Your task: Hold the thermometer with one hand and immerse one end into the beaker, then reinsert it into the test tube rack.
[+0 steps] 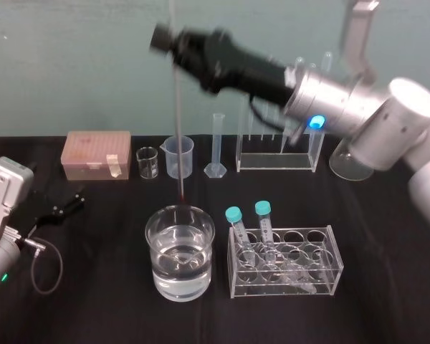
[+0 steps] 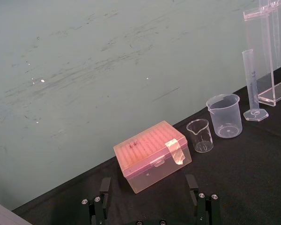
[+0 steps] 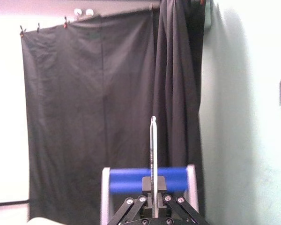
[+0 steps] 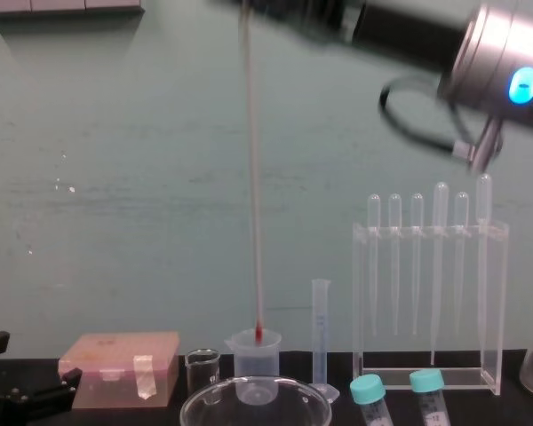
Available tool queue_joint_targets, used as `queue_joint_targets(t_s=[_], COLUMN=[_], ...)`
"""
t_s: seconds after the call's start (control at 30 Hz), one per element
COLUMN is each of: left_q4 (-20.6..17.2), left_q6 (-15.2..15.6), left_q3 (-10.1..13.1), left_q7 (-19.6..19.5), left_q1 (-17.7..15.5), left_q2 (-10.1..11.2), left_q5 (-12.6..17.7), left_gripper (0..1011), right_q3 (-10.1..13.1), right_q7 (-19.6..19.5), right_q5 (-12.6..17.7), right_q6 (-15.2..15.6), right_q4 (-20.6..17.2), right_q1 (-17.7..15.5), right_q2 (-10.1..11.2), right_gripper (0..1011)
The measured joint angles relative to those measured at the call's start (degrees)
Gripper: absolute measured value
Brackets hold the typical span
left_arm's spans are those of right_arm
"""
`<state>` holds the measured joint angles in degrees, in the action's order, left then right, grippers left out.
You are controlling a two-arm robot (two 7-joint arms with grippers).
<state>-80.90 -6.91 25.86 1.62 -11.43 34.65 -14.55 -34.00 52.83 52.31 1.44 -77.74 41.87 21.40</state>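
At the near left edge of the counter point(image 1: 93, 301) the left gripper point(image 2: 148, 180) lies idle with its jaws spread and holding nothing. Farther in stands a wide glass bowl point(image 1: 149, 228) with water in it. The red tip of the thermometer point(image 1: 178, 122) hangs above the bowl's far rim. In the head view it appears on the near side of the beaker point(image 1: 188, 159), not inside it; in the chest view the tip sits level with the beaker's rim. The rod hangs nearly upright from the right gripper point(image 3: 153, 183), which is raised high over the middle of the counter. Its jaws are pressed together on the glass at the upper part of the rod, with a length of it sticking out beyond them. The thermometer looks light, stiff, smooth and brittle. A hold that far from the tip probably lets the lower end sway, so a firm but gentle pinch would suit it, with no sideways knock against a rim. At the front, to the right of the bowl, stands the test tube rack point(image 1: 274, 163). Threading the rod into one of its holes will likely need the rod kept vertical.
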Motion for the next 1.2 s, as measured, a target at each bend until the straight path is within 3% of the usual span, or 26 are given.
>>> queue_joint_targets(t_s=[0.2, 0.33, 0.37, 0.5, 0.57, 0.67, 0.93, 1.2], left_q4=[0.0, 0.0, 0.0, 0.0, 0.0, 0.0, 0.0, 0.0], left_q6=[0.0, 0.0, 0.0, 0.0, 0.0, 0.0, 0.0, 0.0], left_q3=[0.0, 0.0, 0.0, 0.0, 0.0, 0.0, 0.0, 0.0], left_q7=[0.0, 0.0, 0.0, 0.0, 0.0, 0.0, 0.0, 0.0], left_q1=[0.0, 0.0, 0.0, 0.0, 0.0, 0.0, 0.0, 0.0], left_q2=[0.0, 0.0, 0.0, 0.0, 0.0, 0.0, 0.0, 0.0], left_q5=[0.0, 0.0, 0.0, 0.0, 0.0, 0.0, 0.0, 0.0], left_gripper=[1008, 1008, 1008, 1008, 1008, 1008, 1008, 1008], right_q3=[2.86, 5.91, 5.91, 9.31, 10.14, 12.2, 13.92, 13.79], right_q7=[-2.75, -7.52, -7.52, -13.16, -14.53, -17.49, -18.84, -17.41], right_q5=[0.32, -0.56, -0.56, -0.89, -1.01, -1.01, -1.59, -3.28], right_q6=[-2.5, -3.84, -3.84, -3.96, -3.9, -3.34, -3.45, -3.99], right_q4=[-1.61, -2.84, -2.84, -5.86, -7.08, -10.44, -14.27, -14.43], right_q1=[1.76, 0.22, 0.22, -5.44, -7.4, -12.96, -19.93, -22.24], right_q2=[1.97, 6.17, 6.17, 10.79, 11.98, 14.7, 16.83, 16.72], right_gripper=[58, 58, 58, 58, 58, 58, 58, 58])
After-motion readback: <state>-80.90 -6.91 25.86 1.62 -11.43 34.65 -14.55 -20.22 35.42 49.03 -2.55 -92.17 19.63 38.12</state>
